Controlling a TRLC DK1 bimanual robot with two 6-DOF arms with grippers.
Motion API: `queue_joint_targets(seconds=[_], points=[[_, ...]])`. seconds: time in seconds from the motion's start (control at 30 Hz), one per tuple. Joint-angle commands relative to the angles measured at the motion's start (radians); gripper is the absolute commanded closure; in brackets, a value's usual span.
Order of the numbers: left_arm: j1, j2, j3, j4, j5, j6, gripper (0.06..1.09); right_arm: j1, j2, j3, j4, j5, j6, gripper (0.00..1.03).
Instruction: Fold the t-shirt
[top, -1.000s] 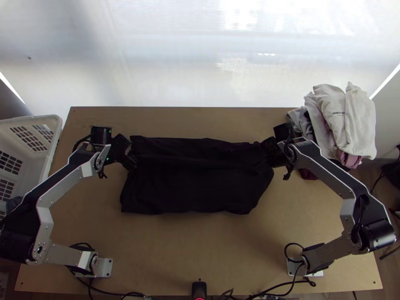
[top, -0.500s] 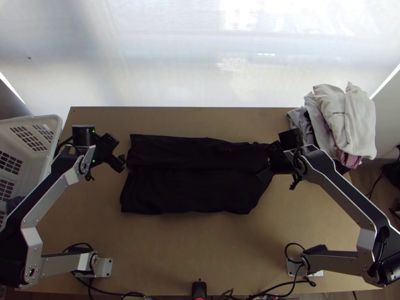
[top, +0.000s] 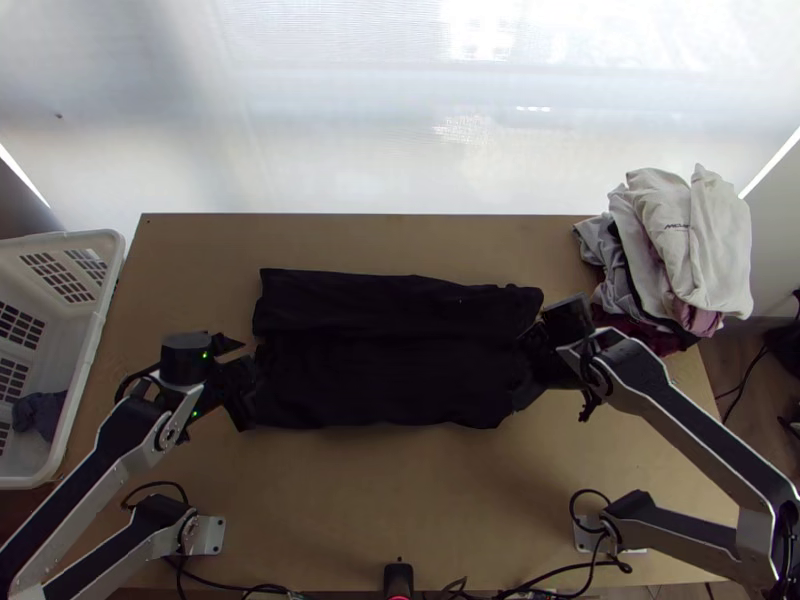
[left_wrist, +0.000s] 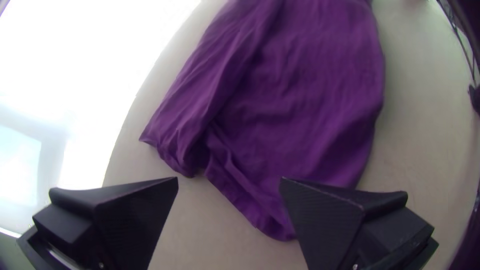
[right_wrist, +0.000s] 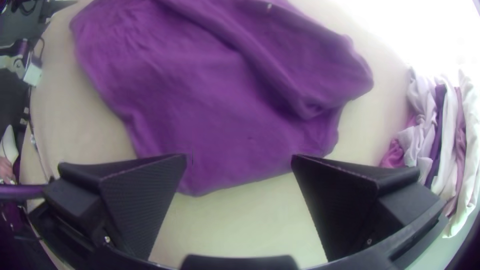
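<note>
Light wooden table (top: 400, 500): dark t-shirt (top: 390, 370) folded across middle, clothes pile (top: 685, 235) far right, arm bases (top: 211, 536) at near edge.

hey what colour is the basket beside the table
The basket is white, clearest in the top view.

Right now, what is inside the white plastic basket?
A bunched dark grey cloth lies in the basket; anything beneath that cloth is covered, and part of the basket is outside the picture.

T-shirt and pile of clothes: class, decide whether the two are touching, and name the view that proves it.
Apart. The right wrist view shows a strip of bare tabletop between the t-shirt and the pile of clothes.
</note>
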Motion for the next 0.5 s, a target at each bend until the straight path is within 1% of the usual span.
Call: queue_joint_targets(seconds=[0.0,0.1,0.2,0.27,0.37,0.47], points=[[-0.071,-0.223,-0.154,0.006,-0.022,0.133,0.1,0.175,-0.09,-0.124,-0.035,0.064,-0.022,0.05],[-0.101,-0.293,-0.19,0.009,-0.024,0.169,0.1,0.214,-0.115,-0.143,-0.078,0.084,-0.032,0.05],[-0.12,-0.328,-0.234,0.063,-0.024,0.172,0.1,0.232,-0.138,-0.171,-0.089,0.095,-0.041,0.05],[-0.134,-0.335,-0.249,0.1,-0.022,0.173,0.1,0.263,-0.147,-0.196,-0.092,0.118,-0.049,0.05],[-0.186,-0.342,-0.255,0.114,-0.024,0.169,0.1,0.304,-0.153,-0.213,-0.092,0.145,-0.056,0.06],[-0.193,-0.341,-0.291,0.167,-0.03,0.193,0.1,0.332,-0.142,-0.216,-0.074,0.167,-0.059,0.06]])
